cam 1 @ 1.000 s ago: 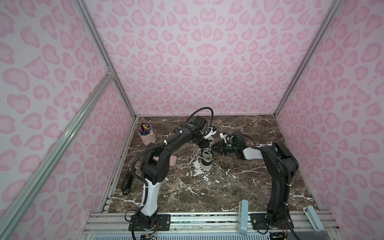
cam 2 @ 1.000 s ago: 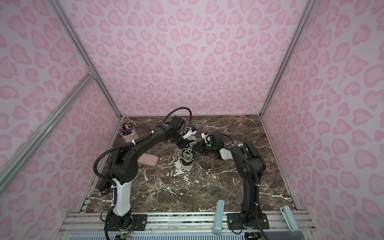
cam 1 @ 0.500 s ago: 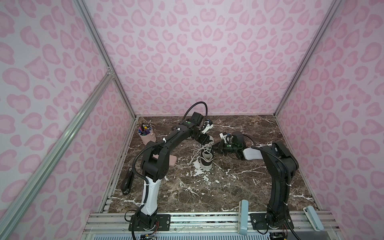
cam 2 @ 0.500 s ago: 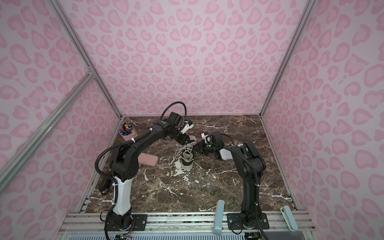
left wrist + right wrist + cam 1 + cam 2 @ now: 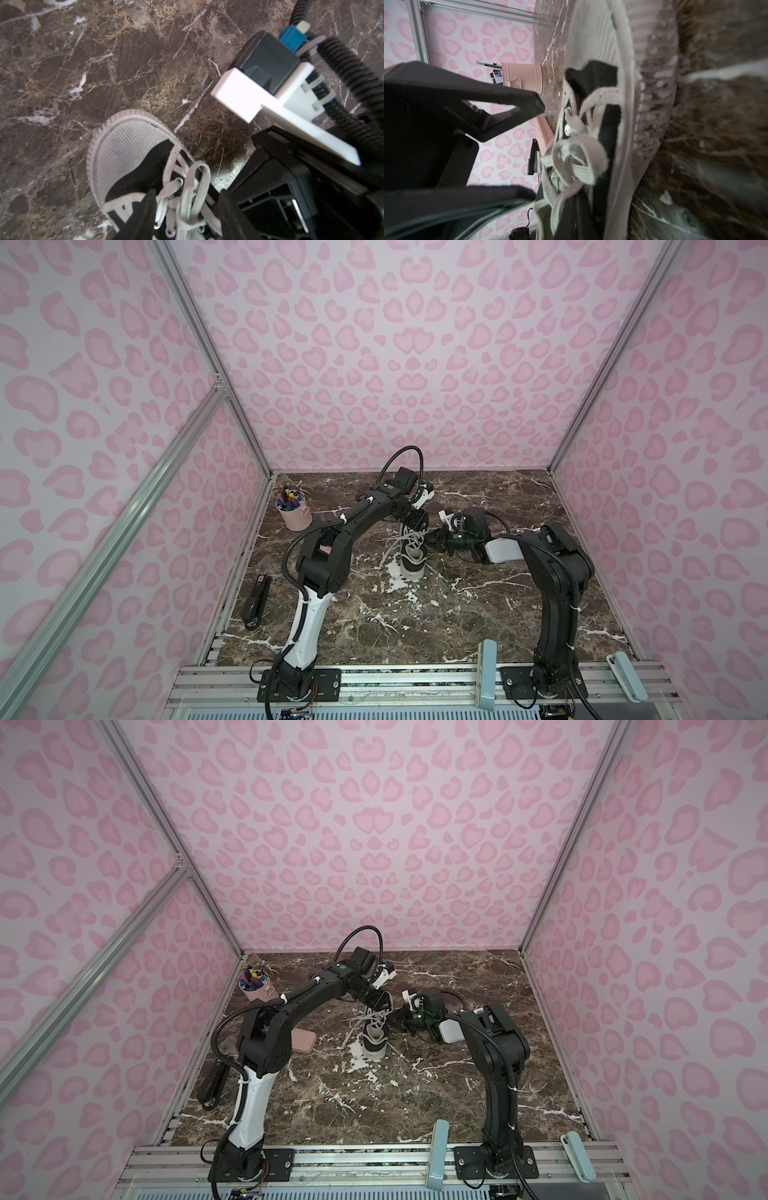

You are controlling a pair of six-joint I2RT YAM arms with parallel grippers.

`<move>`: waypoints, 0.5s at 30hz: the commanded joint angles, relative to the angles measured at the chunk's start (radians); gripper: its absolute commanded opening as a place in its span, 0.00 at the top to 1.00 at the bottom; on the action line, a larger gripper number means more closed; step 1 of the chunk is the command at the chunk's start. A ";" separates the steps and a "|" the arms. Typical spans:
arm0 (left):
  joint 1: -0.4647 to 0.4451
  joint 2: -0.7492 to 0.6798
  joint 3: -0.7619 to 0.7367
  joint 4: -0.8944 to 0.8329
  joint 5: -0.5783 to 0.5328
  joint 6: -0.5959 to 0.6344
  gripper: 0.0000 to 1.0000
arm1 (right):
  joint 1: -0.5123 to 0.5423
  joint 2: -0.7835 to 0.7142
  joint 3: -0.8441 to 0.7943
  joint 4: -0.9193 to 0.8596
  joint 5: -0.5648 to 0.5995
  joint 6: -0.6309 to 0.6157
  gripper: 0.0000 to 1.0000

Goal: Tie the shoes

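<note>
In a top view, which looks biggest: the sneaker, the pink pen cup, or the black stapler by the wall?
1. Sneaker, longest, though the stapler lies nearer the camera.
2. Stapler and pen cup look alike; I would not rank them.

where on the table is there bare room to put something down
Bare marble lies in front of the sneaker, between the two arm bases, and along the right wall behind the right gripper. It is crowded around the sneaker, where the left gripper works, and near the pen cup and stapler.
</note>
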 commanded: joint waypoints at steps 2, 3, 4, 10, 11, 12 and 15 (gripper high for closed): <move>-0.009 0.015 0.010 0.021 -0.049 -0.016 0.49 | -0.002 0.013 -0.008 0.044 0.004 0.012 1.00; -0.012 0.017 0.008 0.027 -0.055 -0.018 0.50 | -0.004 0.013 -0.009 0.046 0.003 0.012 1.00; -0.015 0.019 0.008 0.031 -0.057 -0.018 0.50 | -0.004 0.013 -0.009 0.047 0.004 0.011 1.00; -0.026 0.033 0.008 0.061 -0.061 -0.033 0.51 | -0.005 0.007 -0.015 0.050 -0.001 0.012 1.00; -0.029 0.036 0.009 0.068 -0.053 -0.037 0.52 | -0.005 0.007 -0.016 0.050 0.000 0.012 1.00; -0.030 0.040 0.013 0.072 -0.050 -0.039 0.52 | -0.006 0.008 -0.017 0.050 0.000 0.012 1.00; -0.040 0.057 0.026 0.070 -0.064 -0.040 0.53 | -0.006 0.012 -0.018 0.058 -0.002 0.017 1.00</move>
